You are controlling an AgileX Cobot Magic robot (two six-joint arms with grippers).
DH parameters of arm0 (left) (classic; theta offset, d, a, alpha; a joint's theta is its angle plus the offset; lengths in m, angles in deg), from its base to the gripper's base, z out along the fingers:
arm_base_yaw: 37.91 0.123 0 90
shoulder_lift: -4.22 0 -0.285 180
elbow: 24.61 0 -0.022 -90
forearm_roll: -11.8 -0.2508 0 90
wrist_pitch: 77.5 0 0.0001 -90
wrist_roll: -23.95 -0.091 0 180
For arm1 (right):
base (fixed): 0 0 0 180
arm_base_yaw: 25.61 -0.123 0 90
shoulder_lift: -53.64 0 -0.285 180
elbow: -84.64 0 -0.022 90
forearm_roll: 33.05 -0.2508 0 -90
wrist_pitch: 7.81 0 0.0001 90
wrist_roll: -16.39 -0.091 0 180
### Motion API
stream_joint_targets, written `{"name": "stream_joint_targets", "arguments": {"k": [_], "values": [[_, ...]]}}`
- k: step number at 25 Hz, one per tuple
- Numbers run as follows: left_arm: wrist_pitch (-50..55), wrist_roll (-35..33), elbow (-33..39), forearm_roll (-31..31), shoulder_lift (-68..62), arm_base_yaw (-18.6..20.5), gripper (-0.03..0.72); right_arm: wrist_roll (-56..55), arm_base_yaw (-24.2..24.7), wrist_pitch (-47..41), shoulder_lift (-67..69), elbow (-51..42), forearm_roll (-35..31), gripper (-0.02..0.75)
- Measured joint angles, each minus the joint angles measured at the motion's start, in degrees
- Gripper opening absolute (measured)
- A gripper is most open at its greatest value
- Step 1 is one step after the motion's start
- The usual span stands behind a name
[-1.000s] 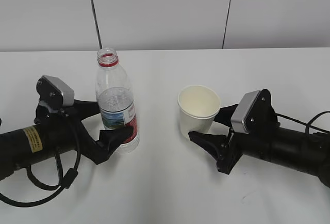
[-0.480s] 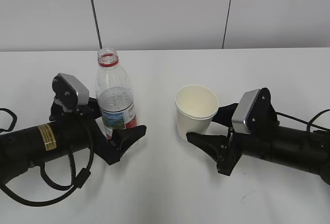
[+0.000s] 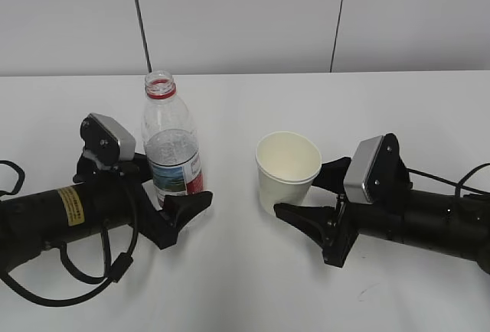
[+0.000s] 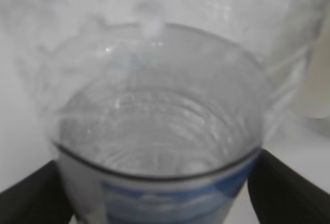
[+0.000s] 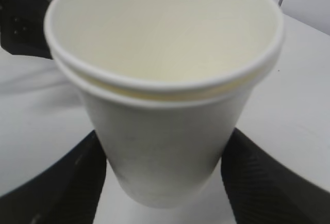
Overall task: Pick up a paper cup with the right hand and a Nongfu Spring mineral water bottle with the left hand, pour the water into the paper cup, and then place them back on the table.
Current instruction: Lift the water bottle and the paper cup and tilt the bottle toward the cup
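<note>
Both tools have slid inward: left tool [image 3: 172,194] brackets the bottle [image 3: 172,152], right tool [image 3: 318,202] brackets the cup [image 3: 287,171] right of it, both wide. Close squarely before lifting.

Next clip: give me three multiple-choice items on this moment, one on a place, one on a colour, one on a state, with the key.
1. The paper cup stands where relative to the bottle?
A. To its right
B. To its left
C. Behind it

2. The bottle's neck ring is:
A. Blue
B. Red
C. Green

3. The bottle's mouth is:
A. Capped
B. Open, no cap
C. Covered by the cup

Key: 1 A, the exterior view shows the cup rightward; 2 B, a red band sits under the mouth; 3 B, the rim is bare.
</note>
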Motion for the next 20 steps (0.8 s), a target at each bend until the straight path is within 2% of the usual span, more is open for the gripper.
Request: {"name": "stream_joint_targets", "arguments": {"k": [6, 17, 20], "values": [[0.66, 0.00, 0.00, 0.63, 0.00, 0.00, 0.550, -0.53, 0.00, 0.00, 0.00, 0.00, 0.00, 0.503], [0.78, 0.06, 0.00, 1.25, 0.00, 0.00, 0.315, -1.12, 0.00, 0.00, 0.00, 0.00, 1.65, 0.503], [0.72, 0.06, 0.00, 1.25, 0.00, 0.00, 0.290, -2.91, 0.00, 0.00, 0.00, 0.00, 2.74, 0.503]]}}
